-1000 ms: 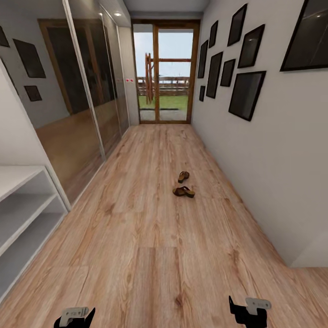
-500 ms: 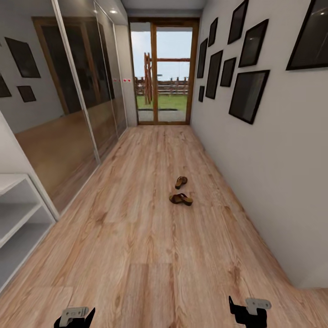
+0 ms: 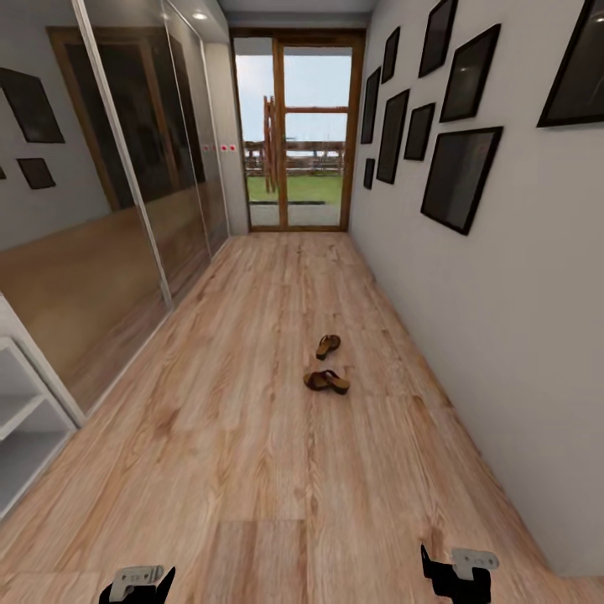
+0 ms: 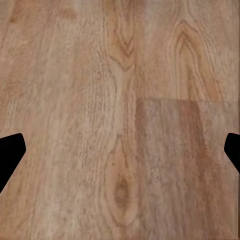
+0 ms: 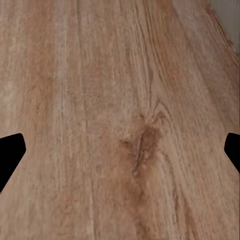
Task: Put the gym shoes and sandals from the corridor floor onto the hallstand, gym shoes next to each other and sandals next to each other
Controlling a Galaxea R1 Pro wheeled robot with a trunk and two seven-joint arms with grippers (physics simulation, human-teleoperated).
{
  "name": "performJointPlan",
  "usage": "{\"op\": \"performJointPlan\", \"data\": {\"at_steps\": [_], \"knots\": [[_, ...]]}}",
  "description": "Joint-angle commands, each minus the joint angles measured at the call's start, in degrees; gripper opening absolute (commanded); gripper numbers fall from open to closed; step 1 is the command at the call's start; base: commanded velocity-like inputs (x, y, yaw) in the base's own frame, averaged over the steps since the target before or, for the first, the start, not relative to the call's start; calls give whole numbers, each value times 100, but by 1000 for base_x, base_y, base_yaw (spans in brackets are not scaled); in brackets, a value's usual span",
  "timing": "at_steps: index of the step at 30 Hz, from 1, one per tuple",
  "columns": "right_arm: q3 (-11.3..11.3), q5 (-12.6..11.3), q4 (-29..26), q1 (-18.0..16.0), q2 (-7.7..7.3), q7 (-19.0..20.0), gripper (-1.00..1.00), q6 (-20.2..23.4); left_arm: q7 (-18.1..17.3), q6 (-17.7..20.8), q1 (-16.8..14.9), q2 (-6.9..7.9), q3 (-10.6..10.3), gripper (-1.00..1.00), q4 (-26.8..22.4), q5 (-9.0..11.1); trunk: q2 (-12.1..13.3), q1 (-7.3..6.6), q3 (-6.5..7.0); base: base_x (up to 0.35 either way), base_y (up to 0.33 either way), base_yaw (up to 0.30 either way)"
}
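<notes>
Evidently the whole head view has shifted against the earlier pictures, so the camera has moved, not the goods: the hallstand (image 3: 21, 419) has slid toward the left edge and the two sandals (image 3: 325, 369) sit lower in view. Judgement: the robot is travelling down the corridor toward the sandals, and no pick-up has begun.

Both sandals lie on the corridor floor (image 3: 277, 470), near each other but apart, well ahead of the arms and off the rack.

The left end effector (image 3: 138, 583) and right end effector (image 3: 457, 572) hang low over bare planks. Each wrist view shows its fingertips (image 4: 10, 152) (image 5: 10, 152) at opposite edges with only floor between: spread wide, carrying nothing.

The hallstand is cut off at the frame edge, leaving its shelves only partly visible. At this range the sandals are clear enough to make out their straps and orientation.
</notes>
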Motion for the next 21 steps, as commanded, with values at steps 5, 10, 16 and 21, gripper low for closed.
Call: {"op": "performJointPlan", "data": {"at_steps": [5,10,16,21], "knots": [[-34,61,6,-4,0,-21,100,-15,-34,-15,-4,0,48,100,1,-33,-2,2,-5,301,-135,0],[-31,60,6,-4,0,-21,100,-15,-34,-15,-4,0,50,100,1,-32,-2,2,-5,300,-136,0],[-32,60,6,-4,0,-21,100,-17,-34,-15,-4,0,49,100,1,-31,-2,2,-5,299,-136,0],[-32,64,6,-4,-6,-16,100,-21,-34,-15,-4,0,51,100,1,-32,-2,2,-5,298,-138,0]]}}
